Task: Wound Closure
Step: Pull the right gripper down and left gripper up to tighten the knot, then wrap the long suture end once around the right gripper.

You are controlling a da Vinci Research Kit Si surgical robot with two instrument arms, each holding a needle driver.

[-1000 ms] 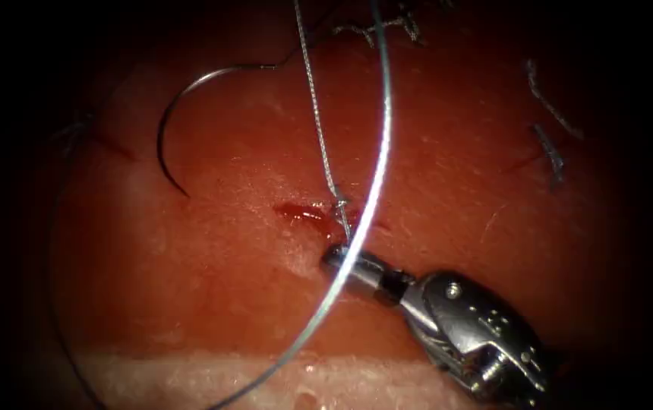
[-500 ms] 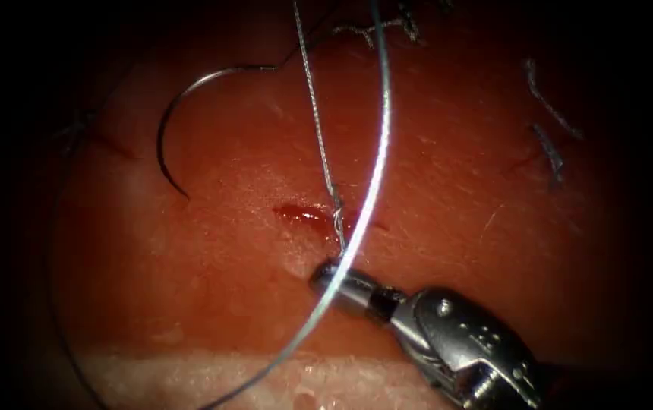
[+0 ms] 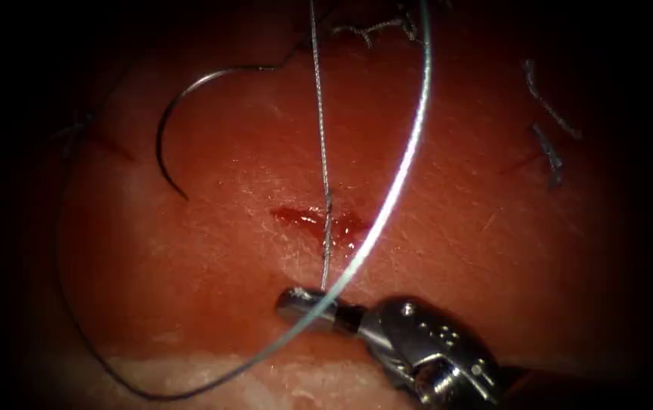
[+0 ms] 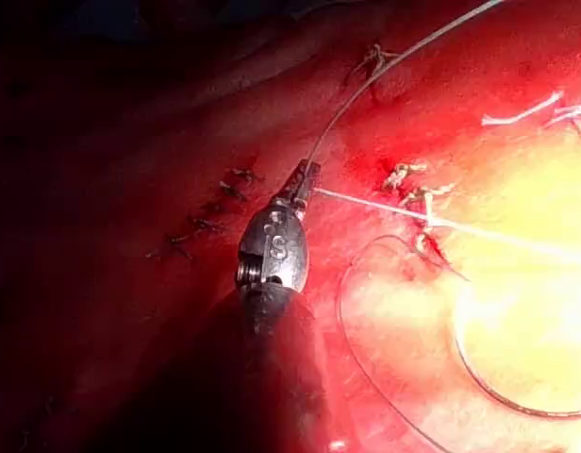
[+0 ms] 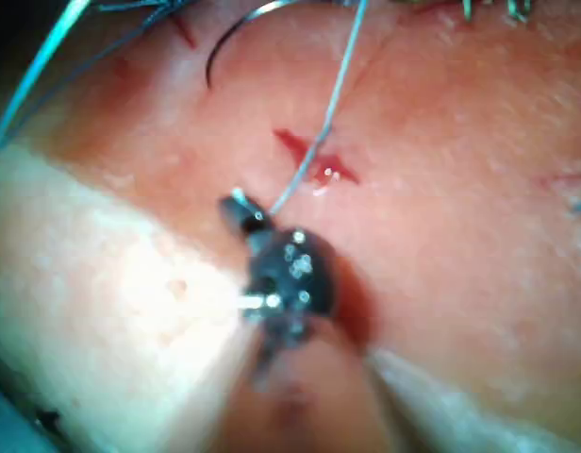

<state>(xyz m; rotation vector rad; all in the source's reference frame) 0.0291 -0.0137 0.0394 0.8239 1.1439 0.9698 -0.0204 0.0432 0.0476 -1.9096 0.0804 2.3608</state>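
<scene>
My right tool (image 3: pixel 290 298) lies in front of the cut (image 3: pixel 304 218), jaws shut on the thread (image 3: pixel 326 254). That strand runs taut from the jaws up across the cut and on to the far edge of the endoscope view. A second bright strand (image 3: pixel 411 144) arcs over the tool and sweeps round to the left. The curved needle (image 3: pixel 160 137) lies free on the tissue left of the cut, held by neither tool. The right wrist view shows the same tool (image 5: pixel 239 206), cut (image 5: pixel 305 151) and needle (image 5: pixel 224 42). The left wrist view shows the left tool (image 4: pixel 307 177) gripping the taut thread (image 4: pixel 479 231).
Older stitches with cut thread ends sit at the right (image 3: pixel 550 156) and at the far side (image 3: pixel 372 30). The tissue's pale front edge (image 3: pixel 326 380) runs beneath the tool. Red fluid marks the cut.
My right tool has moved forward and left, away from the cut, with the thread in its jaws. The strand between cut and jaws has lengthened and straightened. The bright loop has swung right.
</scene>
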